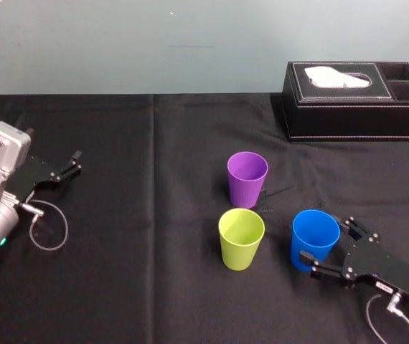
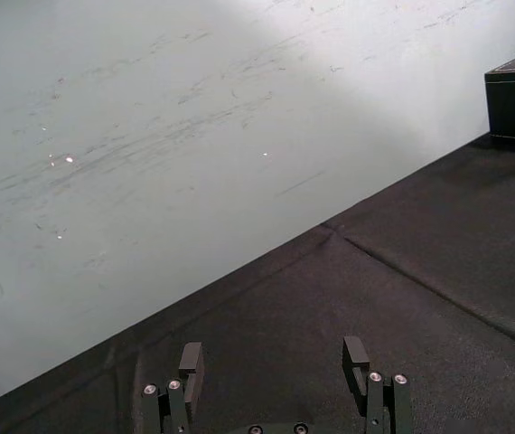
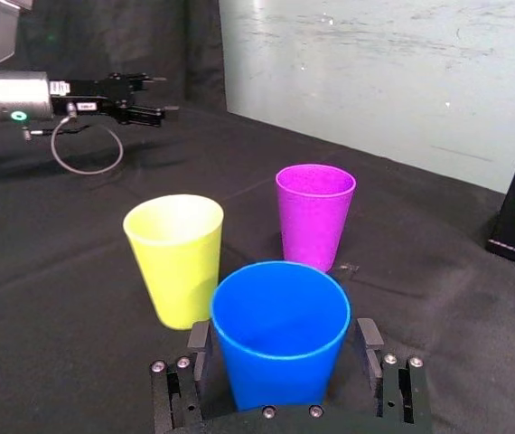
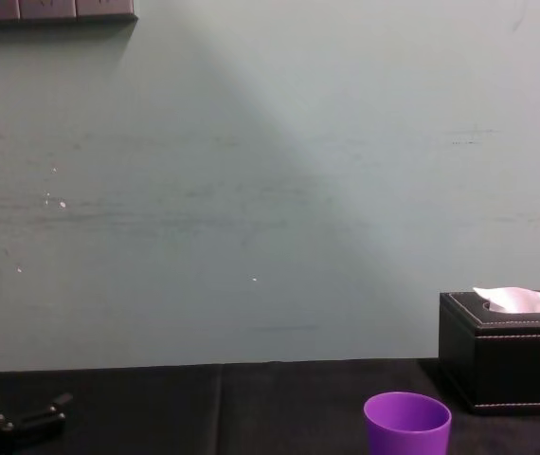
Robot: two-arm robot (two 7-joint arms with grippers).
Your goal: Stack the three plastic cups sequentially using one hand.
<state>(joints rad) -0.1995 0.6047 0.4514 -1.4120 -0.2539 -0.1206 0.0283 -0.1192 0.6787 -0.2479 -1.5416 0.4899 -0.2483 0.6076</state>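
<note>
**Head view: blue cup [image 1: 315, 235] between wide right fingers**

All upright and empty on the desk [image 1: 154, 272]: purple cup [image 1: 247, 178], yellow-green cup [image 1: 241, 238], blue one, which the right gripper [image 1: 328, 241] straddles.

Left wrist view: left gripper [image 2: 274, 346], fingers wide, holding nothing.

Chest view: tissue box [image 4: 507, 360] holds white tissue [image 4: 521, 300].

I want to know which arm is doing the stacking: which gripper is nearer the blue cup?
Right. The right gripper straddles the blue cup, a finger on either side; the left gripper hangs far to its left, over the table.
</note>
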